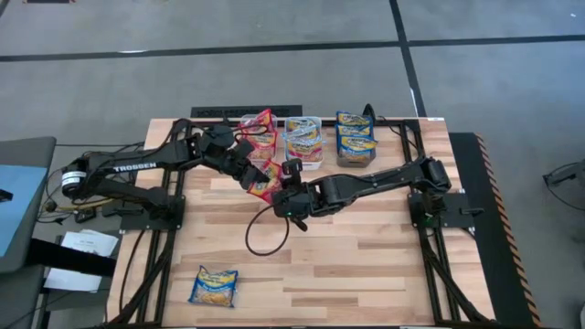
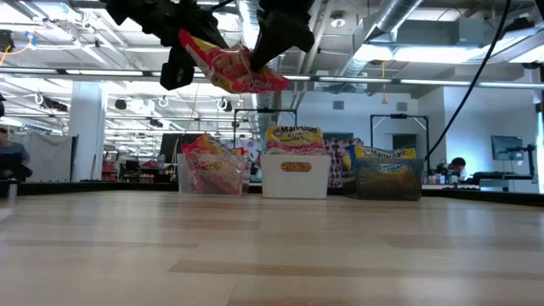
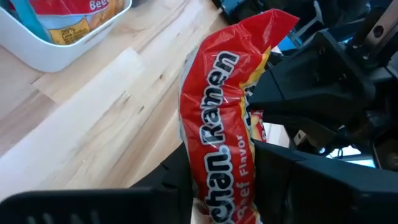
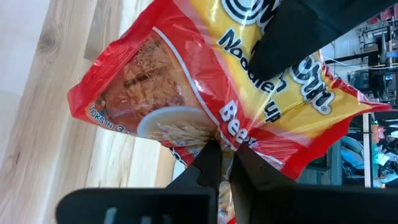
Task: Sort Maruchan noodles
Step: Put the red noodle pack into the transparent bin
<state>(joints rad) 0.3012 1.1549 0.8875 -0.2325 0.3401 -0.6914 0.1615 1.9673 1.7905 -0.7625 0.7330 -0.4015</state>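
A red Maruchan noodles packet [image 1: 263, 179] hangs above the table's middle between both grippers and shows high up in the low view [image 2: 234, 70]. My left gripper [image 1: 249, 170] comes from the left and is shut on it. My right gripper [image 1: 286, 183] comes from the right and is shut on it too. More packets stand in three bins at the far edge: red ones in the clear bin [image 1: 259, 131], light ones in the white bin [image 1: 303, 143], blue and yellow ones in the dark bin [image 1: 356, 139]. A blue and yellow packet [image 1: 214, 285] lies flat near the front left. My left gripper has one end of the red packet [image 3: 219, 186] between its two fingers, one finger [image 4: 283, 37] lying over the printed face. The fingers slant downward along the packet. The packet is clear of the table. My right gripper pinches the packet's side edge [image 4: 221, 138], about halfway along it, between its two fingertips [image 4: 208, 163]. It comes slanting down from the table's right. The packet spreads out beyond the fingers, tilted and lifted clear.
The three bins stand in a row along the far edge. A dark cable [image 1: 260, 233] loops over the table below the right gripper. Bare wood lies in the middle and at the front right.
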